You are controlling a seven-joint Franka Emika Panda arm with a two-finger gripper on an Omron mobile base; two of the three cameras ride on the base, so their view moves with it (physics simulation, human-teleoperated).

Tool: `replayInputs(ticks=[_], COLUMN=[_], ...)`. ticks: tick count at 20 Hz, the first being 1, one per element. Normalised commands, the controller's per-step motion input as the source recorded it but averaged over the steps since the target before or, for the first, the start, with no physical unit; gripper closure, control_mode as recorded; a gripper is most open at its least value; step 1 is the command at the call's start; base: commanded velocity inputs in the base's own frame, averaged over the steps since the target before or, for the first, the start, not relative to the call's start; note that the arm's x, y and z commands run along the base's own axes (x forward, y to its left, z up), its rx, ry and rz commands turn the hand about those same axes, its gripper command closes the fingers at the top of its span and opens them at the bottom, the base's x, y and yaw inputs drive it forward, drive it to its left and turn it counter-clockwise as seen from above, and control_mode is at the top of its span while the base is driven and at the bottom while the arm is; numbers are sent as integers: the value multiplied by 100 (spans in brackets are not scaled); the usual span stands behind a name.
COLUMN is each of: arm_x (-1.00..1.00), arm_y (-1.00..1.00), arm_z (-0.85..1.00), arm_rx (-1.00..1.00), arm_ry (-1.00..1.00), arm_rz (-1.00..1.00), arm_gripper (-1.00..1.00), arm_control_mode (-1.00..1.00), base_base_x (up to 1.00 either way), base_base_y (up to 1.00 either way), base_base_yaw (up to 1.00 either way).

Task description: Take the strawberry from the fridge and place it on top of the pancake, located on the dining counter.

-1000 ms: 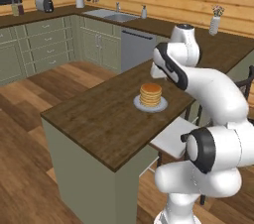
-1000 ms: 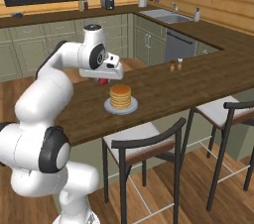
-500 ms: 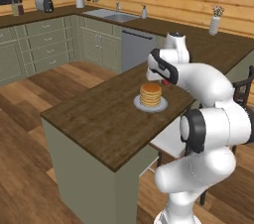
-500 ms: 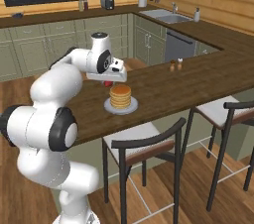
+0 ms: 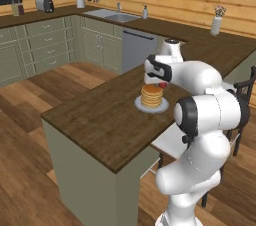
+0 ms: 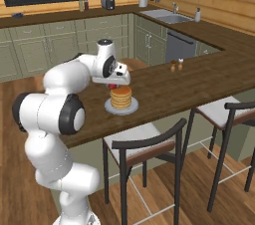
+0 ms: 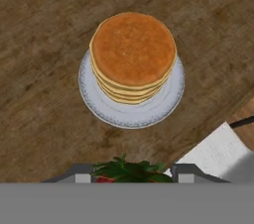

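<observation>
The pancake (image 5: 151, 95) is a golden-brown stack on a small white plate (image 5: 150, 107), standing on the dark wooden dining counter (image 5: 100, 120). My gripper (image 5: 162, 83) hangs just beyond the stack's far edge, a little above it, shut on the strawberry (image 5: 163, 85). From the right base view the red strawberry (image 6: 113, 86) shows under the gripper (image 6: 117, 82), right behind the pancake (image 6: 121, 97). Looking down from the hand, the pancake (image 7: 133, 49) and plate (image 7: 131, 115) lie ahead, and the strawberry's green leaves (image 7: 130, 170) sit between the fingertips (image 7: 83, 173). The fridge is out of view.
Two dark stools (image 6: 144, 144) (image 6: 224, 114) with white seats stand along the counter's near side. Two small shakers (image 6: 176, 64) stand further along the counter (image 6: 164, 84). A sink (image 5: 112, 16), a toaster (image 5: 44, 5) and a vase (image 5: 216, 22) are on the back counters.
The arm has swung round and the gripper, still holding the strawberry, has come a little lower and closer to the pancake stack.
</observation>
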Motion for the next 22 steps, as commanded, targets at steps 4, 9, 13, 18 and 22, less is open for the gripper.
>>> replayInputs(ticks=[4, 9, 13, 18, 22], arm_x=[44, 43, 44, 29, 20], arm_y=[-1, -3, 0, 0, 0], arm_z=[-31, -24, -19, -16, -16], arm_rx=[0, 0, 0, 0, 0], arm_ry=[0, 0, 0, 0, 0], arm_rz=[0, -1, 0, 0, 0], arm_gripper=[100, 100, 100, 100, 100], arm_control_mode=[-100, -100, -100, -100, -100], base_base_x=[0, 0, 0, 0, 0], base_base_y=[0, 0, 0, 0, 0], base_base_yaw=[0, 0, 0, 0, 0])
